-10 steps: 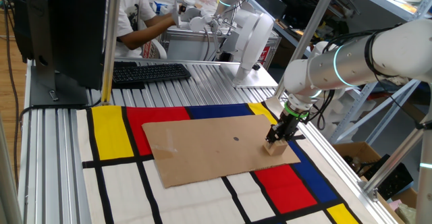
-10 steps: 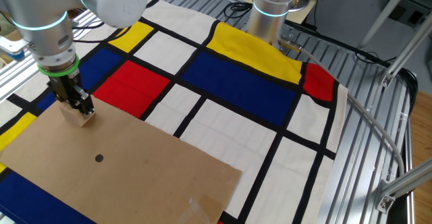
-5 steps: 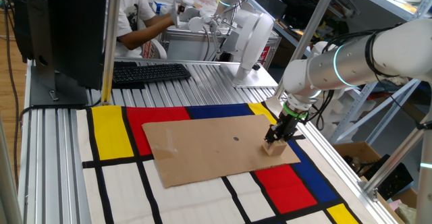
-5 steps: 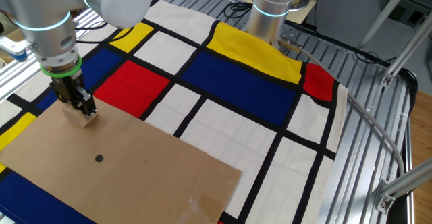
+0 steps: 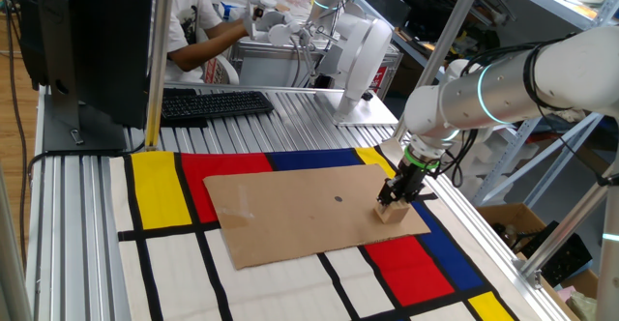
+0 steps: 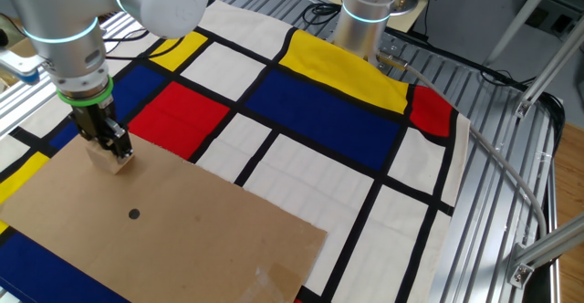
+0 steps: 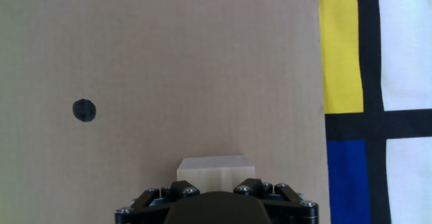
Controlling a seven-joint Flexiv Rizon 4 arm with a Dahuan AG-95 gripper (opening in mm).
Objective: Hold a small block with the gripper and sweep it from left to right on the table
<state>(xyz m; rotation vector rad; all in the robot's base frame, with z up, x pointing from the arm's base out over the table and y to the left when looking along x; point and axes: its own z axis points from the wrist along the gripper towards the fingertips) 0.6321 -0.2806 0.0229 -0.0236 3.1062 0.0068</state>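
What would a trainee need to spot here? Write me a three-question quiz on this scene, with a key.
1. True or false: the small block rests on the cardboard sheet.
2. The gripper points: A) sideways B) straight down C) upward.
3. In the hand view, which marking is on the cardboard sheet, left of the small block?

Key
1. True; it sits near the sheet's edge, beside the coloured mat.
2. B; the gripper is closed on the small block from above.
3. A black dot.
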